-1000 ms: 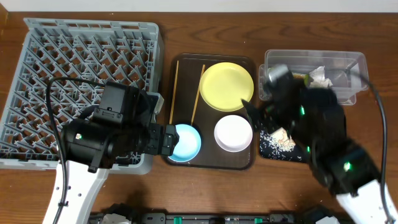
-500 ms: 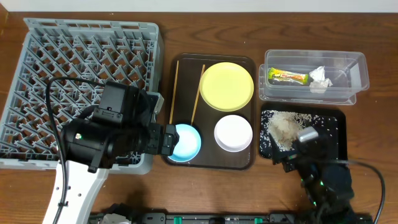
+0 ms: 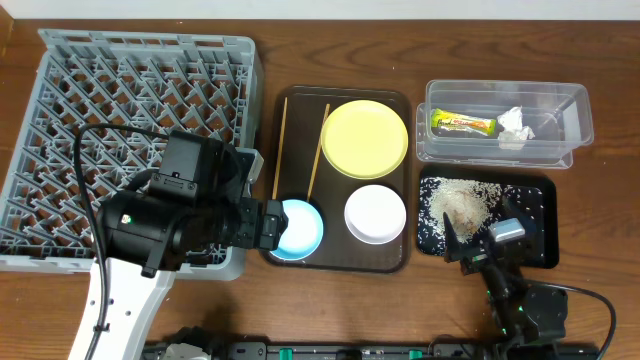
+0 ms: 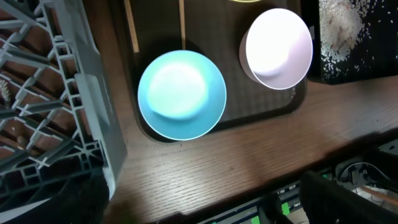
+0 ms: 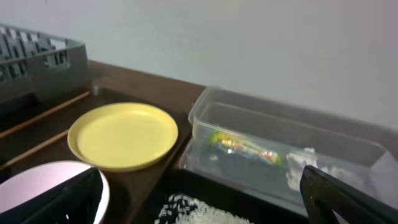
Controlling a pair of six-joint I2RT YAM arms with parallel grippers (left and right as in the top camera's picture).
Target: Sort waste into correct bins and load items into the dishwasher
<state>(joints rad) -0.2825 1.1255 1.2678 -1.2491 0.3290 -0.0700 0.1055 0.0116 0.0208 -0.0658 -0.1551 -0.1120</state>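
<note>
Left gripper [image 3: 268,224]: jaws wide apart and empty. From overhead it sits at the left rim of the light blue bowl, lower centre-left of the frame. I cannot tell whether it touches the bowl.
Dish rack [image 3: 120,100]: grey, fills the upper left of the overhead frame. No dish shows in the part not hidden by the left arm, which crosses the lower right corner.
Serving tray [image 3: 340,264]: dark brown, centre of the frame, just right of the rack.
Wooden sticks [image 3: 281,145]: two, lying lengthwise in the tray's left part.
Light blue bowl [image 3: 298,228]: upright in the tray's lower left corner.
Yellow plate [image 3: 365,138]: flat in the tray's upper right.
White bowl [image 3: 375,213]: upright, below the plate and right of the blue bowl.
Right gripper [image 3: 478,240]: fingers spread in a V, holding nothing, over the lower edge of the black tray, near the grains.
Black tray [image 3: 540,200]: flat on the table [image 3: 600,40], lower right.
Rice grains [image 3: 460,205]: heaped in the black tray's left half.
Clear tub [image 3: 575,130]: upper right, just above the black tray.
Snack wrapper [image 3: 463,124]: inside the tub, left part.
White tissue [image 3: 513,128]: crumpled, inside the tub, just right of the wrapper.
</note>
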